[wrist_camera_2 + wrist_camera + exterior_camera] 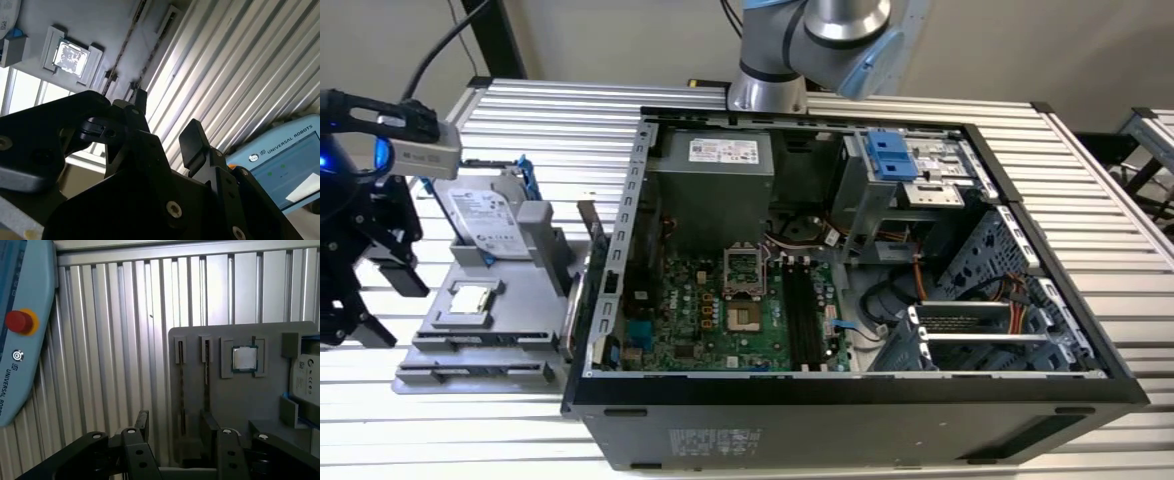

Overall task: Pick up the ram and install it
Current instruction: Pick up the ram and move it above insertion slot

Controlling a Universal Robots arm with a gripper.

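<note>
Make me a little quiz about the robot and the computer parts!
1. True or false: the gripper is shut on the ram.
2. Where does the ram stand? A: on edge in the grey tray. B: in a motherboard slot. C: on top of the hard drive.
3. Fill in: the square, shiny part lying in the tray beside the ram is the ______.

Key
1. False: the gripper is open and empty, near the tray.
2. A.
3. processor chip.
</note>
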